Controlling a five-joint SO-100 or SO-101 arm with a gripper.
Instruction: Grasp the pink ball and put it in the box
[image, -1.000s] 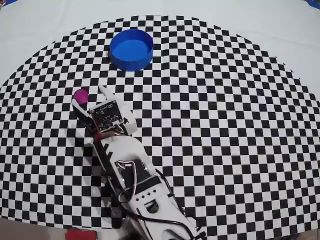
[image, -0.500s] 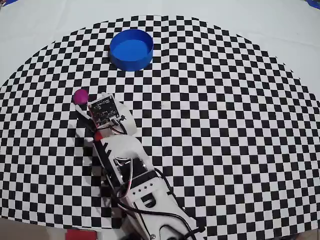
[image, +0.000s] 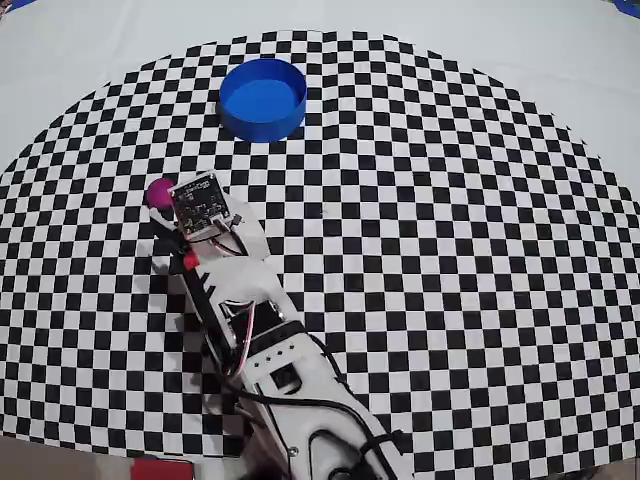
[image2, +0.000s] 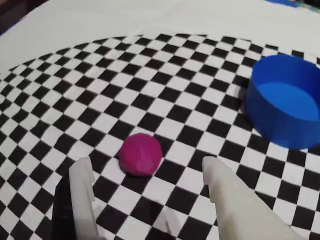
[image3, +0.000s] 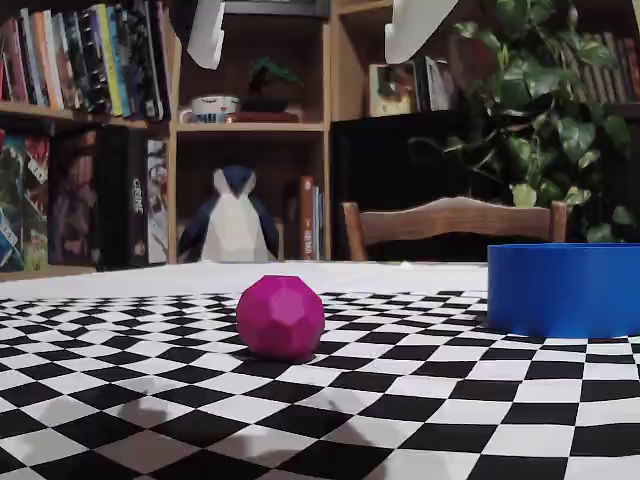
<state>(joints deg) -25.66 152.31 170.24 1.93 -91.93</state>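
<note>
Approach is the step in hand: you have the end effector (image2: 145, 175) poised over the pink ball (image2: 140, 153) with nothing gripped. In the wrist view its two fingers (image2: 82, 192) stand spread wide, one to each side of the ball and slightly nearer the camera than it, with clear gaps on both sides. The fixed view shows both fingertips (image3: 207, 35) high above the ball (image3: 280, 317), so the end effector is raised well clear of it, not yet down at its level.

The ball rests on the checkered tabletop (image: 450, 250), apart from the box (image: 262, 99). In the overhead view the ball (image: 157, 192) is partly covered by the arm's wrist, so its exact offset from the fingers cannot be read there; rely on the wrist view.

Next move, as a judgement:
- Advance slightly so the ball sits centred between the fingers.
- Lower until the fingertips reach the ball's widest part.
- Close evenly. The ball is faceted but close to round, and an off-centre pinch may roll it away.

The box (image2: 287, 100) is a round blue tub with low walls. Its interior appears empty in the overhead and wrist views. In the fixed view only its outer wall (image3: 565, 290) shows.
</note>
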